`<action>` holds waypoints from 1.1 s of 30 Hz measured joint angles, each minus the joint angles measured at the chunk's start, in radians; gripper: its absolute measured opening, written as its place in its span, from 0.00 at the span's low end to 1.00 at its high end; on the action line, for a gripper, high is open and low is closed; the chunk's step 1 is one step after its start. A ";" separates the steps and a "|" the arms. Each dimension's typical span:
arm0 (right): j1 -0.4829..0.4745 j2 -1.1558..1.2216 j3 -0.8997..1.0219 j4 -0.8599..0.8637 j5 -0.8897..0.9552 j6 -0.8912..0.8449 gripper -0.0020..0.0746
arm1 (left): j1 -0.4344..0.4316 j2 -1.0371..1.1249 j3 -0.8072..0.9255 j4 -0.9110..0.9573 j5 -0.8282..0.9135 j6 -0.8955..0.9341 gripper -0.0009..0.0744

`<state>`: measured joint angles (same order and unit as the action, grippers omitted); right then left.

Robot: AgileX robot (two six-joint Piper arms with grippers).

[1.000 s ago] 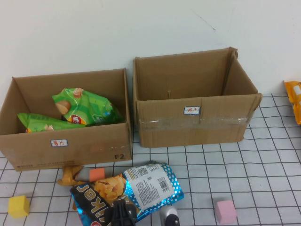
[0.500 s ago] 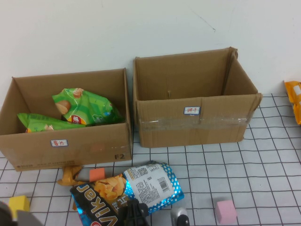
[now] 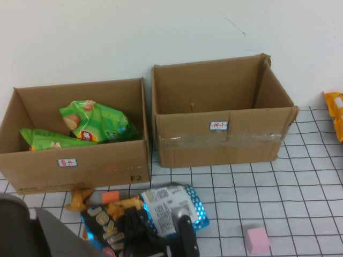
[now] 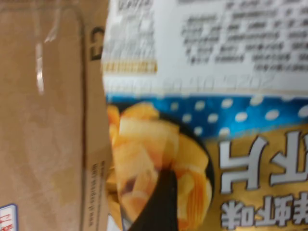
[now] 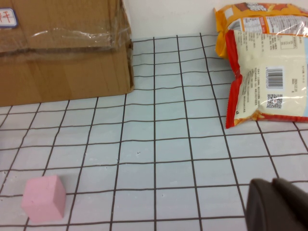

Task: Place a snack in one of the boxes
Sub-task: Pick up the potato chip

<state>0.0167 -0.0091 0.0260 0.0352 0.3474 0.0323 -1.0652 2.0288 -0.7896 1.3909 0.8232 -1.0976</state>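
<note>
So far the blue snack bag (image 3: 161,211) lies on the table's near edge, just in front of the labelled box (image 3: 75,160), not yet lifted. Left gripper (image 3: 155,235) hangs right over the bag, claw spread wide, nothing held. Right gripper (image 5: 276,207) is parked near the table's right side, claw together and empty. Grasping, lifting and dropping into the box all remain.

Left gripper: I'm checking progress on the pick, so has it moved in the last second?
Yes. The left gripper, open, has pushed farther over the blue snack bag, toward the lower box. The right gripper is shut.
</note>
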 joint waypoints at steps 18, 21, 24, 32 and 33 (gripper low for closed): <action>0.000 0.000 0.000 0.000 0.000 0.000 0.02 | 0.106 0.002 0.000 0.118 -0.013 -0.023 0.89; 0.000 0.000 0.000 0.000 0.000 0.000 0.02 | 0.106 0.002 0.000 0.125 -0.016 -0.023 0.76; 0.000 0.000 0.000 0.000 0.000 0.000 0.02 | 0.106 0.002 0.000 0.125 -0.018 -0.034 0.48; 0.000 0.000 0.000 0.000 0.000 0.000 0.02 | 0.128 0.000 0.000 0.153 -0.022 -0.111 0.15; 0.000 0.000 0.000 0.000 0.000 0.000 0.02 | 0.130 -0.005 0.000 0.147 -0.025 -0.103 0.15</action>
<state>0.0167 -0.0091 0.0260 0.0352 0.3474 0.0323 -0.9353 2.0236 -0.7896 1.5382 0.7986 -1.2007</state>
